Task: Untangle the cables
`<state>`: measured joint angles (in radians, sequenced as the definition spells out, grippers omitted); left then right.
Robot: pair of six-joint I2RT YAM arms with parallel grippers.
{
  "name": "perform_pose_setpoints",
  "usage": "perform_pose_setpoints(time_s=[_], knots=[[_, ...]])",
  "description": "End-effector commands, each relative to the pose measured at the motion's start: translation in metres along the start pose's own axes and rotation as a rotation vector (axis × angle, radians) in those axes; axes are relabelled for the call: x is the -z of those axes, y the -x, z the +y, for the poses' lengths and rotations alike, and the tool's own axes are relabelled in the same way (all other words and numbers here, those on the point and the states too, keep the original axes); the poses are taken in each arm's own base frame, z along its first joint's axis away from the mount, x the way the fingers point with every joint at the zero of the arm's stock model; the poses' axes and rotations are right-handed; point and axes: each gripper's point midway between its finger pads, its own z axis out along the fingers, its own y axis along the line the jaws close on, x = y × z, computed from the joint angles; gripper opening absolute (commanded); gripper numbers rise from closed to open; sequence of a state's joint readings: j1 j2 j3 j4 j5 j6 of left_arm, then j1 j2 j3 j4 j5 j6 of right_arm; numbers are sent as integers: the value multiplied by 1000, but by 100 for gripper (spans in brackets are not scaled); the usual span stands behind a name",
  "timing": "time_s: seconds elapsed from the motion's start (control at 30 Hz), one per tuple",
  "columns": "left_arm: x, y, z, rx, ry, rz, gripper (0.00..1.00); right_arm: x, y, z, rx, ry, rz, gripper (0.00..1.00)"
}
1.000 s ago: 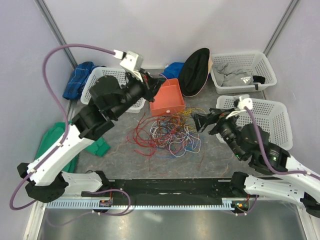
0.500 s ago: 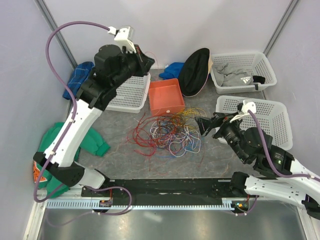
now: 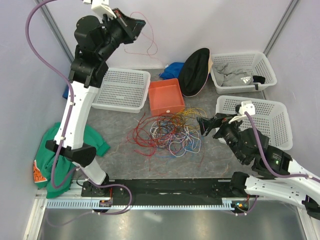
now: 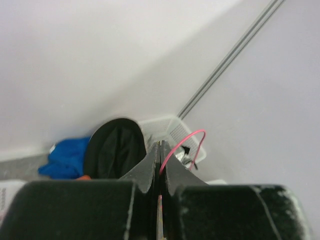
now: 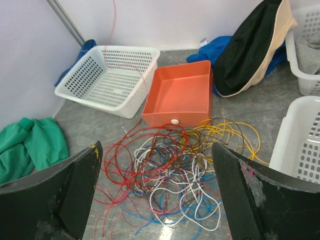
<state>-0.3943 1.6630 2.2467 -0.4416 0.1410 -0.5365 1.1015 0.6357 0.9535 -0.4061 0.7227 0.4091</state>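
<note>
The tangled heap of thin multicoloured cables (image 3: 169, 132) lies mid-table on the grey tabletop (image 3: 117, 155), just in front of the orange open-topped plastic box (image 3: 167, 97). Bare surface borders the heap on its left and near sides. On its right, a white perforated plastic basket (image 3: 265, 117) limits the room.

The left gripper (image 3: 141, 23) is raised high by the rear wall, jaws pressed together on one thin red wire (image 3: 148, 46) that hangs in loops. The right gripper (image 3: 202, 124) hovers at the heap's right edge, jaws spread wide, holding nothing.

Count:
- White baskets: three, including one at left (image 3: 122, 90) and one at rear right (image 3: 242, 70).
- Orange box: one.
- Black cap (image 3: 195, 70): one.
- Green cloth (image 3: 55, 145): one.
</note>
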Motion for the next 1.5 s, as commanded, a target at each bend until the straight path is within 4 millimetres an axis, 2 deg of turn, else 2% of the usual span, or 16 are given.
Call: perform_pose_setpoints(time_s=[0.0, 0.43, 0.63, 0.77, 0.87, 0.93, 1.03, 1.07, 1.13, 1.17, 1.23, 1.27, 1.33, 1.37, 1.43, 1.47], knots=[[-25, 14, -13, 63, -91, -64, 2, -1, 0, -9, 30, -35, -20, 98], [-84, 31, 4, 53, -137, -263, 2, 9, 11, -16, 20, -23, -62, 98], [-84, 59, -9, 56, -201, -387, 2, 14, 7, -23, 1, -29, -72, 98], [-83, 71, -7, 61, -183, -442, 2, 14, 3, -24, -4, -27, -69, 98], [-83, 74, -9, 60, -194, -453, 2, 13, 3, -24, 8, -31, -66, 98], [-88, 67, -4, 65, -183, -435, 2, 12, 3, -23, 11, -29, -62, 98], [-100, 42, 10, 68, -158, -374, 2, 11, 0, -22, 12, -30, -58, 98], [-108, 22, 21, 71, -145, -331, 2, 11, -1, -22, 9, -26, -55, 98], [-115, 5, 32, 66, -128, -307, 2, 13, -2, -21, -4, -9, -54, 98], [-124, -20, 47, 71, -101, -262, 2, 14, -2, -21, -8, -3, -53, 98], [-133, -42, 62, 71, -82, -235, 2, 18, 0, -23, -27, 3, -63, 98], [-137, -67, 77, 81, -62, -185, 2, 19, 0, -24, -25, -1, -66, 98], [-141, -92, 86, 105, -56, -133, 2, 20, 2, -30, -20, -22, -74, 98], [-140, -116, 92, 116, -61, -77, 2, 20, 0, -32, -12, -33, -71, 98], [-136, -131, 94, 131, -79, -56, 2, 20, -1, -36, -5, -48, -73, 98], [-130, -153, 99, 140, -67, -13, 2, 19, -3, -38, 2, -57, -70, 98]])
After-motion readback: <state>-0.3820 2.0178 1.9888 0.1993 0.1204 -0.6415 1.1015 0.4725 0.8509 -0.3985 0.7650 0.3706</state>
